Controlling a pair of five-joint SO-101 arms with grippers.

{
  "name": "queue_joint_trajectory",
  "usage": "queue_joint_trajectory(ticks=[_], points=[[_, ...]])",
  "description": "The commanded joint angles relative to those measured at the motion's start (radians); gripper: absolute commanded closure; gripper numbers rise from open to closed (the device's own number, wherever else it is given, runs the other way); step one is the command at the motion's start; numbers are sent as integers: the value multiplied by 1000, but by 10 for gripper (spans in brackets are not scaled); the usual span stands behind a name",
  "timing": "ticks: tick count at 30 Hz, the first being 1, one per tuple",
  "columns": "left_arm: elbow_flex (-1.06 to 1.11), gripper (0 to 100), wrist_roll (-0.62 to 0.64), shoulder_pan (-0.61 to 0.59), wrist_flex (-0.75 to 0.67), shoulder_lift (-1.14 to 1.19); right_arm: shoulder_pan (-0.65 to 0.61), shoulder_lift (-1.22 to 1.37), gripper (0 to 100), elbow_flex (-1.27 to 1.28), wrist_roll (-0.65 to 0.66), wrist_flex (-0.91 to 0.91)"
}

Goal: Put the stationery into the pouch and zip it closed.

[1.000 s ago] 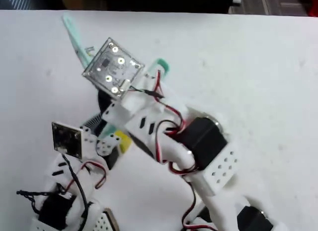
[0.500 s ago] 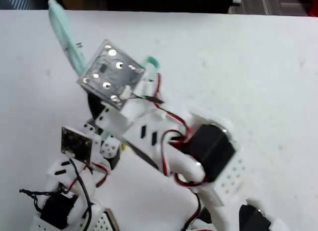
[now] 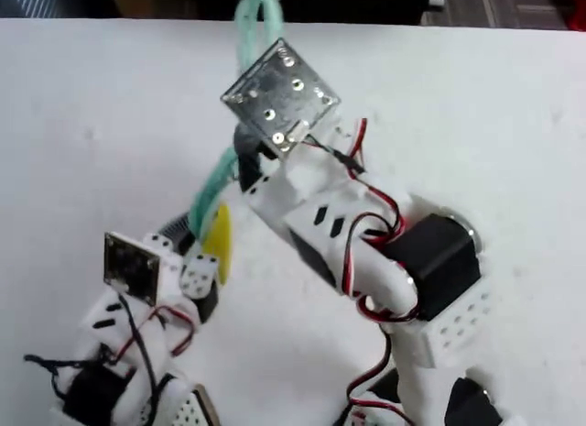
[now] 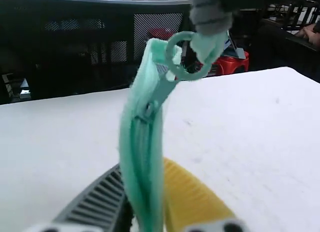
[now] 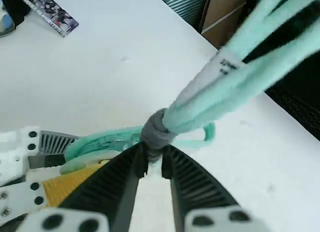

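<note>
Left gripper (image 4: 144, 167) first: it's clamped on the pouch (image 4: 140, 117), with one grey ribbed finger (image 4: 95, 204) and one smooth yellow finger (image 3: 218, 238) pressing the soft mint fabric from either side. From its own wrist camera the pouch stands edge-on, rising straight out of the jaws as a thin, fuzzy band.

At the far end from that gripper hangs the zip ring (image 4: 174, 70), a round mint hoop. A flat tab runs from the ring down to the slider on the pouch's edge.

Over to the right gripper (image 5: 154, 154): its black ribbed fingers are pinched shut on a small grey collar (image 5: 154, 133). That's where the strap (image 5: 250, 42) gathers, just beyond the ring. The left wrist camera can't give you the pinch itself; the right wrist camera has it dead centre.

The strap is a doubled mint cord running away past the fingertips. It carries a white label (image 5: 225, 67) with dark print too small to read.

From overhead, the pouch stretches as a mint line between the two grippers above the white table (image 3: 476, 105), and circuit boards cap both wrists. Well beyond the right gripper a printed strip (image 5: 52, 15) lies flat, its writing unreadable.
</note>
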Motion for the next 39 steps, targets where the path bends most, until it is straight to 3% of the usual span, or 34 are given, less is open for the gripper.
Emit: queue_joint_trajectory(ticks=[1, 6, 14, 16, 19, 21, 26, 29, 39], points=[[-84, 977, 6, 76, 64, -10, 18, -13, 981, 86, -2, -97], [-49, 977, -40, 77, 48, -10, 13, -70, 981, 279, -2, -303], [-48, 977, -161, 76, 71, -10, 102, -286, 981, 318, 9, -332], [-48, 977, -201, 76, 71, -10, 122, -318, 981, 322, 127, -323], [-46, 977, -219, 81, 72, -10, 122, -323, 957, 315, 414, -237], [-35, 977, -219, 81, 72, -10, 88, -318, 887, 315, 574, -150], [-28, 974, -221, 79, 72, -10, 70, -255, 692, 315, 784, 44], [-26, 974, -221, 77, 74, -10, 67, -203, 680, 315, 873, 64], [-26, 974, -221, 79, 94, -10, 65, 8, 694, 129, 993, 85]])
